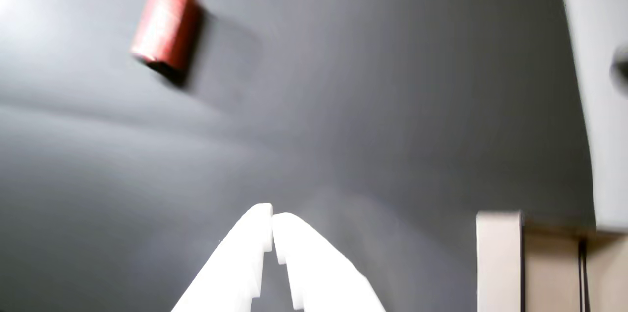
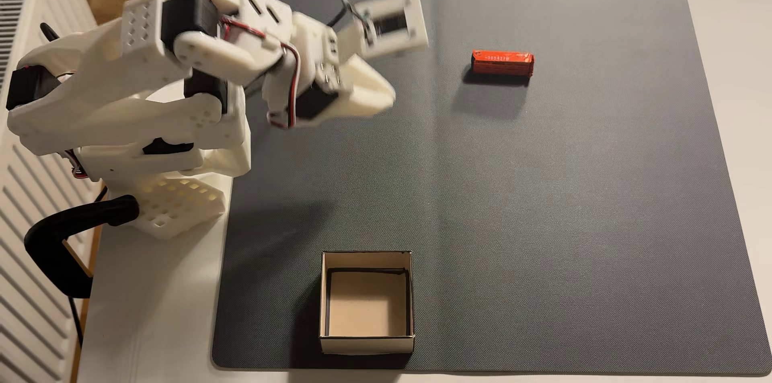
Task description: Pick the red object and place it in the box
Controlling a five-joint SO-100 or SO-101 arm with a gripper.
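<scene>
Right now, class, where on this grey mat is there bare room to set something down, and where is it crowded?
Bare: the wide stretch of mat between the red object and the box, and its whole right side. Crowded: the upper left, where the arm and gripper hang over it.

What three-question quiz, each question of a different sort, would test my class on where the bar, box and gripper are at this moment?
1. True or false: the red object already lies inside the box.
2. In the fixed view, the red object lies: A) on the grey mat; B) on the white table; C) between the fingers.
3. Fill in: in the wrist view the gripper has its fingertips nearly ____.

Key: 1 false; 2 A; 3 touching.
</scene>
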